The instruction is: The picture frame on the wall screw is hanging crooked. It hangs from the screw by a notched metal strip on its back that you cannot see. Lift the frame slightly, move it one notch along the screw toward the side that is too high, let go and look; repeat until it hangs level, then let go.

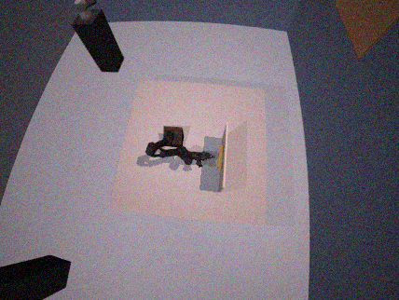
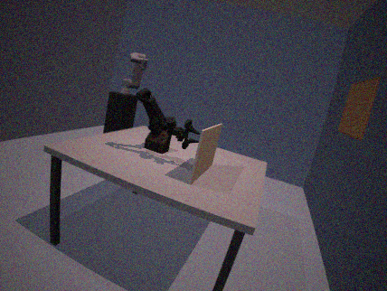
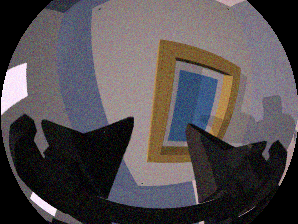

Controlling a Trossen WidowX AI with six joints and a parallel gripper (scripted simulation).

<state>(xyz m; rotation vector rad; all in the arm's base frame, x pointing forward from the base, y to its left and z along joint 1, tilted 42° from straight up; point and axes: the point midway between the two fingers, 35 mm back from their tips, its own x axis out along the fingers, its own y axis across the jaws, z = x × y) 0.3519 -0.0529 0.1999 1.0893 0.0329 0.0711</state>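
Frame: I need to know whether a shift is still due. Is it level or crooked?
Crooked: in the wrist view the frame slants against the wall panel.

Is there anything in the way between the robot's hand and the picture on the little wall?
No. In the wrist view, the open hand faces the yellow picture frame with only the bare wall panel behind it. The top view shows a small gap.
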